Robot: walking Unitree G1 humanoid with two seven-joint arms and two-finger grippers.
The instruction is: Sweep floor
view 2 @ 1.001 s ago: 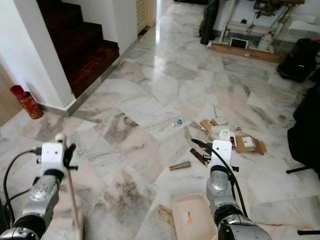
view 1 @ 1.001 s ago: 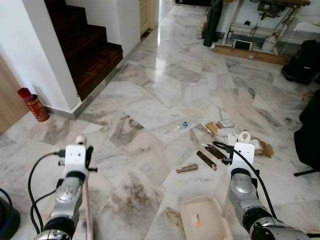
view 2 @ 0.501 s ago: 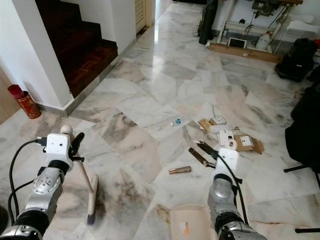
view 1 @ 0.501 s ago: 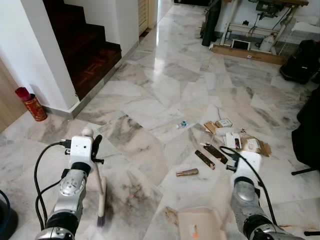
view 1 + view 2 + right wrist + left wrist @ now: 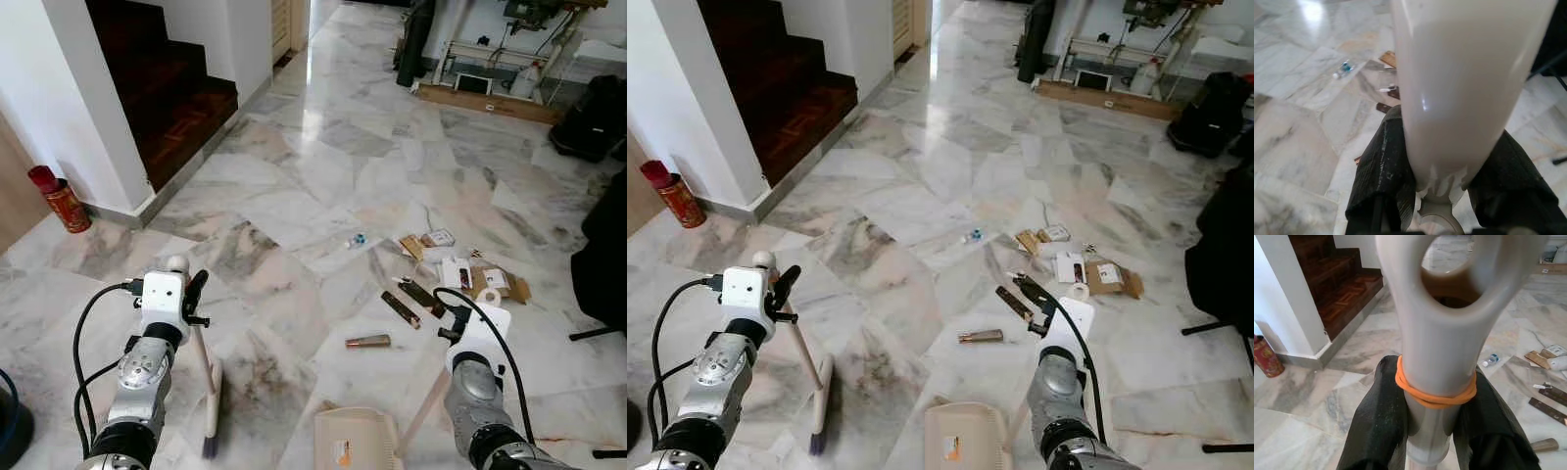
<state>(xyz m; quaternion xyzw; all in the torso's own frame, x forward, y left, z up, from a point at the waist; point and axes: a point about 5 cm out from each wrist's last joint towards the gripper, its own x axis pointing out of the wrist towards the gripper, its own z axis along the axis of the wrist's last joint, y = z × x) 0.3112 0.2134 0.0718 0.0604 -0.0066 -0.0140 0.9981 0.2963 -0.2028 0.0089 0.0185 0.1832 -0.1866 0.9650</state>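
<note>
Left pincer point(image 5: 1437, 431) clamped on cream plastic broom handle point(image 5: 201, 357), bristles on marble floor point(image 5: 323, 186); right pincer point(image 5: 1449, 181) gripping beige dustpan point(image 5: 355, 446) handle, pan low, presumably to catch scattered litter point(image 5: 431, 284) ahead.

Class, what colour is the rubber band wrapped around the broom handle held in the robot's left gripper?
Orange. The thin rubber band circles the pale plastic broom handle; the left wrist view shows it best.

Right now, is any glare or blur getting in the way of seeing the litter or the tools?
Eye views: sharp; window glare whitens the far marble floor, well beyond the litter pile. Left wrist view: the broom handle is a close blur between the black fingers. Right wrist view: the dustpan handle is washed pale with a small highlight, and the floor behind is soft.
</note>
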